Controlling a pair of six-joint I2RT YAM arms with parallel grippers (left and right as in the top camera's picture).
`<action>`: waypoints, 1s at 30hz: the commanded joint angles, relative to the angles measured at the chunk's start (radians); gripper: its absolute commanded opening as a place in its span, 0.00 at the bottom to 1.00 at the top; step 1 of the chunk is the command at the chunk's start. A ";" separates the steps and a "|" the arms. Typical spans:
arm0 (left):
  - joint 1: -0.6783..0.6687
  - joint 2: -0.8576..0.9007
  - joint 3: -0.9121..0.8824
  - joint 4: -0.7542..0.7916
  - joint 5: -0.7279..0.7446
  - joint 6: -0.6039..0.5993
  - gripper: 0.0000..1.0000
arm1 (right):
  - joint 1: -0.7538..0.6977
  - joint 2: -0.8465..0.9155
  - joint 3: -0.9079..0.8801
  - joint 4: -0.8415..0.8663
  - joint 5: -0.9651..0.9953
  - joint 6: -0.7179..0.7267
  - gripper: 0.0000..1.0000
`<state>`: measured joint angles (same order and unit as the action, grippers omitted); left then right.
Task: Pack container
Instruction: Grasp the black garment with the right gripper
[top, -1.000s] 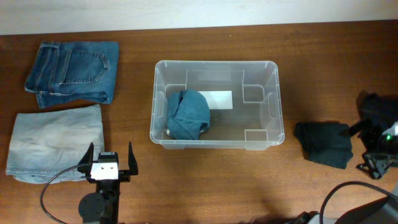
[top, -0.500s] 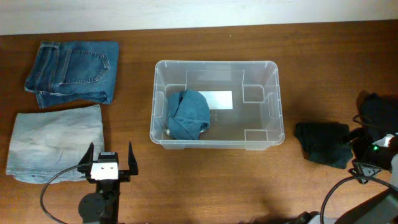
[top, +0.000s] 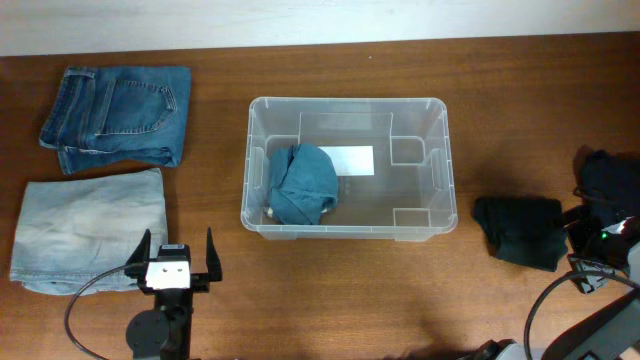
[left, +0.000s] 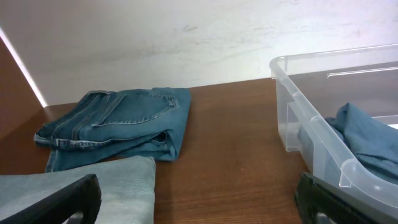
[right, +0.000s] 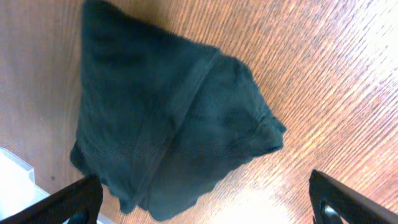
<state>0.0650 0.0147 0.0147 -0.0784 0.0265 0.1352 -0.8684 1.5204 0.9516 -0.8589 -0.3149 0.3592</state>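
Hovering near the dark cloth (right: 168, 118), my right gripper (right: 202, 202) stands spread, empty; left gripper (top: 177, 242) likewise. Container (top: 348, 229) sits between them. Risk: pinching one fold only lets cloth unfurl, snagging its rim.

site: robot lab bench | surface: bare wooden worktop (top: 400, 290) against a plain white wall (left: 186, 43) | rig: robot arm (top: 160, 328) mounted at the worktop's near edge | staging: folded jeans (top: 118, 115) at far-left corner, clear container (top: 350, 229) mid-worktop

left fingers (left: 65, 200) spread wide, level, holding nothing, right fingers (right: 68, 202) equally wide apart, angled downward, empty
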 joint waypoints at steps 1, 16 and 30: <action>-0.003 -0.008 -0.006 -0.002 -0.004 0.013 0.99 | 0.023 0.044 -0.006 0.018 0.021 0.021 0.98; -0.003 -0.008 -0.006 -0.002 -0.004 0.013 0.99 | 0.227 0.124 -0.006 0.086 0.154 0.219 0.98; -0.003 -0.008 -0.006 -0.002 -0.004 0.013 1.00 | 0.227 0.124 -0.066 0.124 0.215 0.252 0.98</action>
<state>0.0650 0.0147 0.0147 -0.0784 0.0261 0.1352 -0.6460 1.6402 0.9134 -0.7479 -0.1345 0.5983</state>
